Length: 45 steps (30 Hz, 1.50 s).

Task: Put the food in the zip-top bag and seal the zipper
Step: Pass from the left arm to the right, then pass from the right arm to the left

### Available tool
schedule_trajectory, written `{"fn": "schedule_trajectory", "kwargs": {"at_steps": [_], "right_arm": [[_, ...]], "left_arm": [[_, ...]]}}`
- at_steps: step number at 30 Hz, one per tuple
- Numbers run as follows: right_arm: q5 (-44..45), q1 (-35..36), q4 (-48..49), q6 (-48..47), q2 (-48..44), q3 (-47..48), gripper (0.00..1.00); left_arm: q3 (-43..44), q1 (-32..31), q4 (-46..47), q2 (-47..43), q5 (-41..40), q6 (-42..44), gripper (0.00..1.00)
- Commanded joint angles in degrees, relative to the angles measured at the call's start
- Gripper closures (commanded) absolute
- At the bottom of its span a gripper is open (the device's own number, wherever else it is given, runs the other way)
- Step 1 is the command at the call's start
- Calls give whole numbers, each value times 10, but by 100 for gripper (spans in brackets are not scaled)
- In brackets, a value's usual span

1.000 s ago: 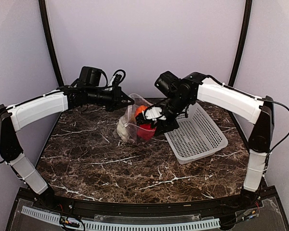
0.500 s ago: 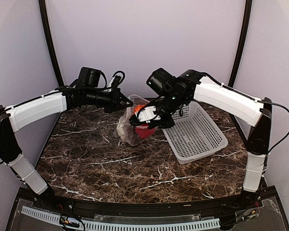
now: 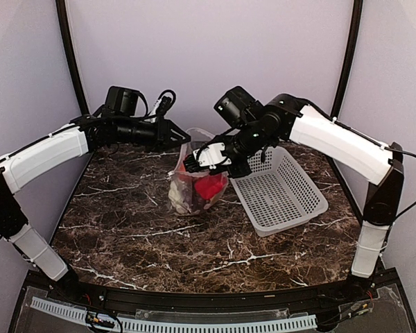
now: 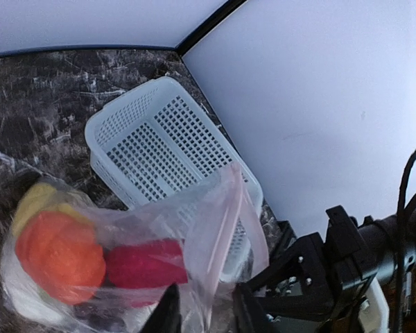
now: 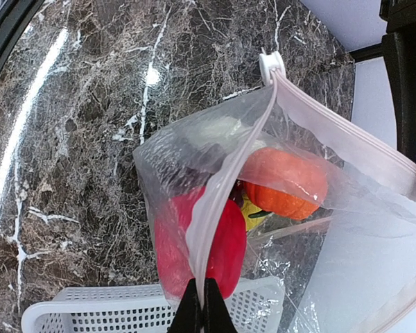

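Observation:
The zip-top bag [image 3: 194, 187] hangs just above the table's far middle, holding the food: a red pepper [image 5: 225, 250], an orange tomato [image 5: 284, 182], a yellow piece [image 5: 253, 214] and something white [image 5: 215, 132]. My right gripper [image 5: 202, 309] is shut on the pinkish zipper [image 5: 230, 184], pinching the strip flat at the bag's rim. My left gripper [image 4: 206, 313] is at the bag's other top corner, its fingers [image 4: 168, 313] apart with the loose plastic rim running between them. From above, the left gripper [image 3: 182, 139] and right gripper [image 3: 193, 164] flank the bag's top.
The white perforated basket [image 3: 284, 191] stands right of the bag, close to the right arm, and nothing shows in it. Purple walls rise close behind the table. Dark marble table [image 3: 159, 236] stretches toward the near edge.
The right gripper shifted left and up along the bag and shut on the zipper strip. The left gripper's jaws have parted. The bag now hangs more upright.

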Motion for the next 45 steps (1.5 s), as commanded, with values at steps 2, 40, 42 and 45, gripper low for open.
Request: {"fn": "schedule_trajectory", "kwargs": {"at_steps": [2,40,42,45], "right_arm": [[-6,3,49,13,-25,1,100],[-71,-35,121,146,-15,17,100],[-71,-35,121,145,-14,16,100],[-68,-35,122,142,-12,16,100]], "left_arm": [[-16,-1,7,-73,-86,104,51],[-488,6,681,-150,-123,164,38],[-483,11,714,-132,-84,153,43],[-464,12,748,-98,-46,137,52]]}}
